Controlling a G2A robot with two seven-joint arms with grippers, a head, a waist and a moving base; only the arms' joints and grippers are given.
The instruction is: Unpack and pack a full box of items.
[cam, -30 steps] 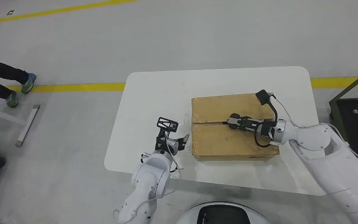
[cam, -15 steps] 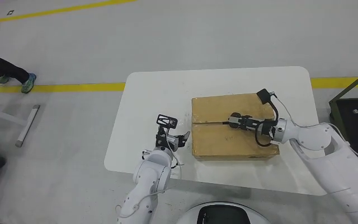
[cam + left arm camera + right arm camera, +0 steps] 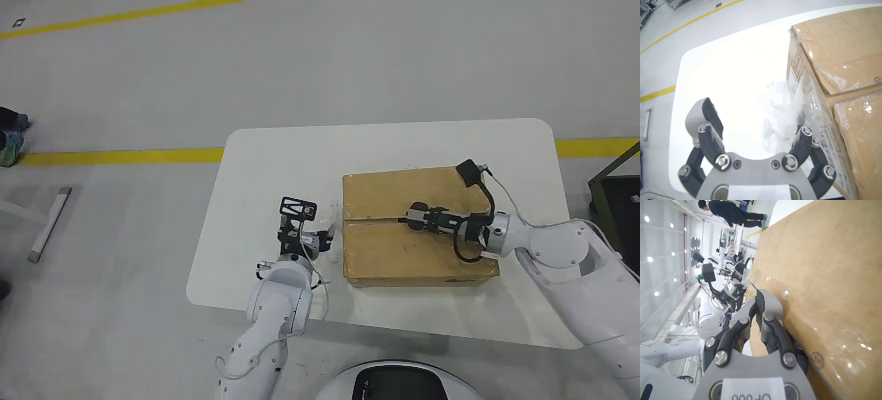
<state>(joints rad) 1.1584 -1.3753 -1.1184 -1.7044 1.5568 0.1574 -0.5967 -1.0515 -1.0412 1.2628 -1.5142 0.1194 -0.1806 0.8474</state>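
A closed cardboard box [image 3: 400, 255] sits right of centre on the white table [image 3: 270, 180]. Its top flaps [image 3: 848, 37] meet in a seam where the clear tape is slit. Crumpled clear tape [image 3: 783, 113] hangs loose down the box's left side. My left gripper [image 3: 312, 240] stands open just beside that side, and in the left wrist view one of its fingers [image 3: 802, 136] is next to the loose tape, left gripper [image 3: 757, 121]. My right gripper [image 3: 412, 216] lies low on the box top [image 3: 819, 275] at the seam, its fingers pressed shut, right gripper [image 3: 758, 294]. Whether it pinches tape is hidden.
The table's left half and far strip are bare white. A dark green frame [image 3: 615, 190] stands off the table's right edge. A white bar [image 3: 50, 222] lies on the floor to the left, on the near side of a yellow floor line [image 3: 130, 156].
My left gripper has moved slightly up the table. The right gripper has stayed at the seam.
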